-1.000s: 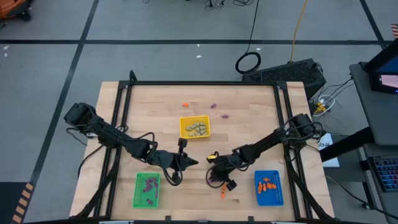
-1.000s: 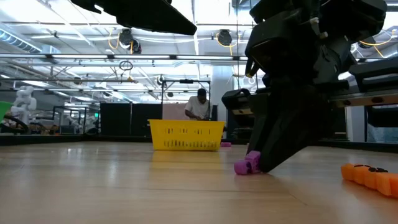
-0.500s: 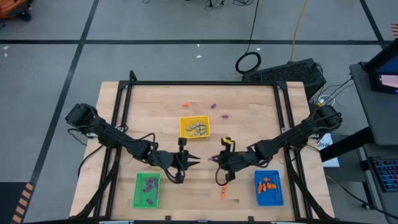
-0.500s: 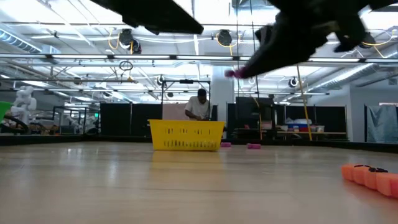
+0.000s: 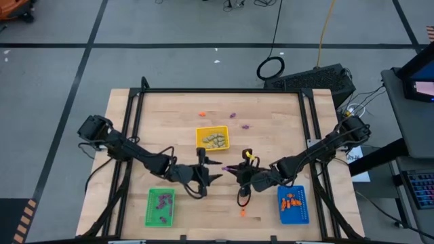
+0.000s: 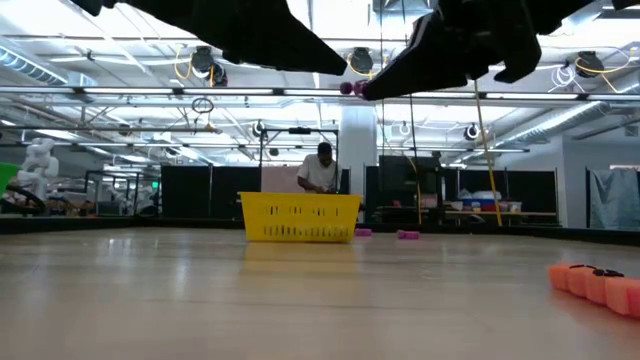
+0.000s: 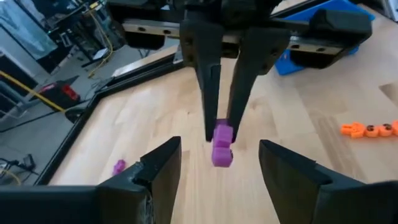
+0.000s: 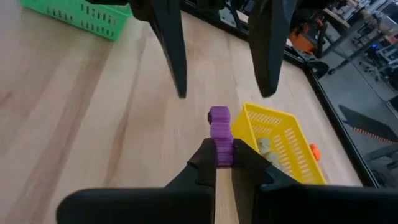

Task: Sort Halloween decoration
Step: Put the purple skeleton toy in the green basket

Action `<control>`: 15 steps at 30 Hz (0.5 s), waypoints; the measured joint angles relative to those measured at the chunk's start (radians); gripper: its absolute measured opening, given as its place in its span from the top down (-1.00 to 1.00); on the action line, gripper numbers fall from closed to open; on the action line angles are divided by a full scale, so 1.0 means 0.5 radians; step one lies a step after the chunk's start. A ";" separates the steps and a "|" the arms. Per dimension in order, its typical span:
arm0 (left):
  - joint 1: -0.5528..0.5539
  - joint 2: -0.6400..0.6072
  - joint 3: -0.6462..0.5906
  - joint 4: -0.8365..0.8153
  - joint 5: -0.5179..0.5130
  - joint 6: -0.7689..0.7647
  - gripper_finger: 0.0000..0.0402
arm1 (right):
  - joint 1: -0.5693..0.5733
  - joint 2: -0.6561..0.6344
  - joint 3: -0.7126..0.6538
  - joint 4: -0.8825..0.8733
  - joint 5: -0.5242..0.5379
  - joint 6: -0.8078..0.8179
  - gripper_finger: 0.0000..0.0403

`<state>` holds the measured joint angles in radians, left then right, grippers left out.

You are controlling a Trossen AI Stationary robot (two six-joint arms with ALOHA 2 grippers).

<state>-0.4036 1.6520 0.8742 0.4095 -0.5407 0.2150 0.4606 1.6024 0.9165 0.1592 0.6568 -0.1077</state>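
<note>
A small purple decoration [image 8: 219, 127] hangs in the air over the table's middle, with my right gripper [image 8: 224, 155] shut on it. The high view shows this gripper [image 5: 231, 169] pointing toward the table's left. Facing it, my left gripper [image 5: 218, 174] is open. Its two fingers [image 7: 163, 163] stand on either side of the trinket's free end [image 7: 221, 154] without touching it. An orange decoration [image 5: 243, 212] lies on the wood near the front edge. The green tray [image 5: 161, 207] holds purple pieces, the blue tray [image 5: 293, 204] orange ones, and the yellow tray [image 5: 212, 139] pale ones. My right gripper pinches the purple decoration by one end [image 8: 223, 151] between its two fingertips. The fingers come nearly level from the table's right, slanting a little down. The piece sticks out past the fingertips along their line, lifted clear of the table [image 6: 350, 88].
Loose pieces lie near the far edge: an orange one [image 5: 202, 114] and two purple ones [image 5: 232, 115] [image 5: 244, 125]. A black frame [image 5: 220, 91] rims the table. A person [image 6: 320, 170] stands in the room beyond the yellow tray.
My right gripper has lifted the purple decoration off the table. It has tipped from pointing steeply down to nearly level and carried the piece toward my left gripper. My left gripper has opened and tipped a little downward.
</note>
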 joint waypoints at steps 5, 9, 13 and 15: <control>0.042 0.007 0.000 0.000 0.088 -0.034 -0.07 | -0.001 0.000 0.000 0.060 0.004 -0.030 0.97; 0.051 0.014 0.000 -0.006 0.108 -0.039 -0.07 | -0.001 0.001 0.000 0.081 0.004 -0.035 0.97; 0.051 0.030 0.000 -0.001 0.109 -0.045 -0.06 | -0.002 0.000 0.000 0.102 0.004 -0.035 0.97; 0.056 0.030 0.000 0.001 0.122 -0.049 -0.01 | -0.002 0.000 0.000 0.103 0.004 -0.035 0.96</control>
<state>-0.3756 1.6669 0.8742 0.4098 -0.4795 0.1907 0.4599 1.6024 0.9165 0.2109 0.6586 -0.1253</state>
